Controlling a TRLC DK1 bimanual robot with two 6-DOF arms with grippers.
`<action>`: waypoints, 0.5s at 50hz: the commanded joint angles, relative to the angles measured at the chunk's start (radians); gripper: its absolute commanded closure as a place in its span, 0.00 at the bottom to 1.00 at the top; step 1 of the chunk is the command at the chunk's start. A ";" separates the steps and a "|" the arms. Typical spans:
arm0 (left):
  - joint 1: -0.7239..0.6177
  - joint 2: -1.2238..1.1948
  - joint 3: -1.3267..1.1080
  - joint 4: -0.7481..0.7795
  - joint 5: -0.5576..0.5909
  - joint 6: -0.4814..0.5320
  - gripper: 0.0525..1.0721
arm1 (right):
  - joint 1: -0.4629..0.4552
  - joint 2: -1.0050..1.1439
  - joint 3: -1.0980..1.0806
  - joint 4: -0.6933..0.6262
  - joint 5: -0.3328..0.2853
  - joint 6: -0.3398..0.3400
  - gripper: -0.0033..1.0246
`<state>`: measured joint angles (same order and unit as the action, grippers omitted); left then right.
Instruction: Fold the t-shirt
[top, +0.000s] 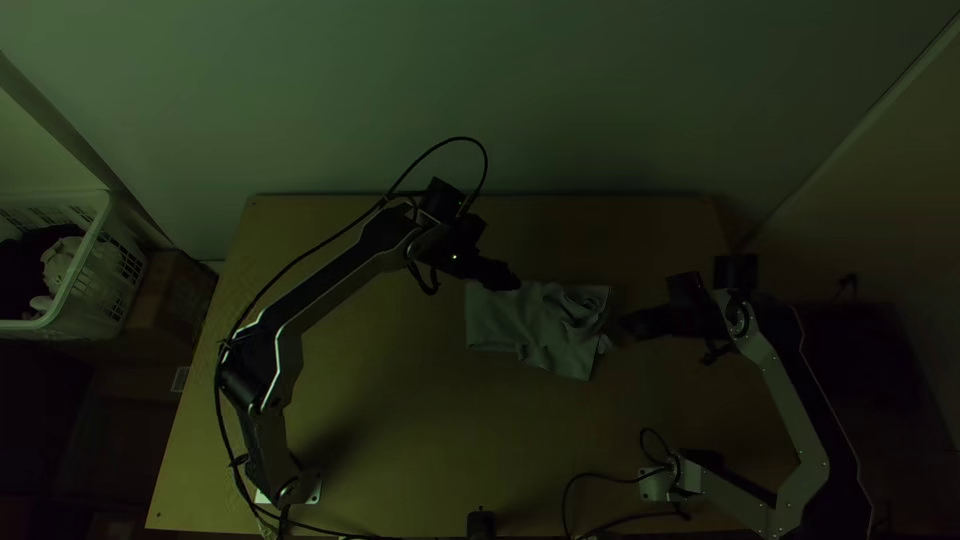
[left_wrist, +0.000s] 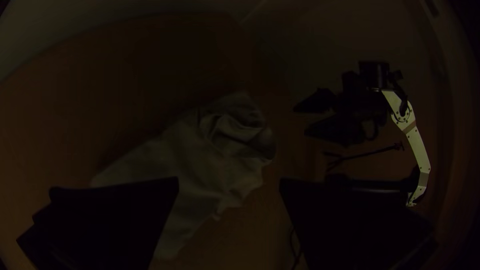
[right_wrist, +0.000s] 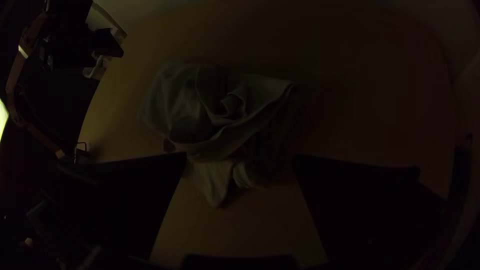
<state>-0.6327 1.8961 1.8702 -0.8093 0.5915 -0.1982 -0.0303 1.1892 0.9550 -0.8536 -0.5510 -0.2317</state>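
A grey t-shirt (top: 540, 325) lies bunched near the middle of the table, flatter toward its left part and crumpled with raised folds toward its right. My left gripper (top: 508, 278) is over the shirt's upper left edge; in the left wrist view the left gripper (left_wrist: 229, 182) stands open, with the shirt (left_wrist: 200, 155) beyond its fingers. At the shirt's right side is my right gripper (top: 630, 322). The right wrist view shows the right gripper (right_wrist: 240, 157) open, nothing held, with the crumpled shirt (right_wrist: 220, 120) in front of it.
A white laundry basket (top: 100, 250) with clothes stands left of the table, beside a cardboard box (top: 170, 300). Cables (top: 600, 478) lie near the right arm's base. A small black object (top: 480, 524) sits at the near edge. Bare wood (top: 430, 430) spreads before the shirt.
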 joint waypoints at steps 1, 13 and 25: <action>0.022 -0.106 -0.131 -0.016 -0.059 0.057 0.04 | 0.040 -0.002 -0.007 -0.012 -0.012 0.023 0.15; 0.133 -0.244 -0.333 0.013 -0.216 0.114 0.04 | 0.201 0.044 0.005 0.008 -0.012 0.025 0.56; 0.311 -0.384 -0.516 0.140 -0.260 0.169 0.04 | 0.366 0.164 0.073 0.130 -0.012 0.031 0.97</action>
<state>-0.3748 1.5791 1.4086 -0.6849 0.3386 -0.0666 0.2874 1.2919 0.9771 -0.7639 -0.5510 -0.2165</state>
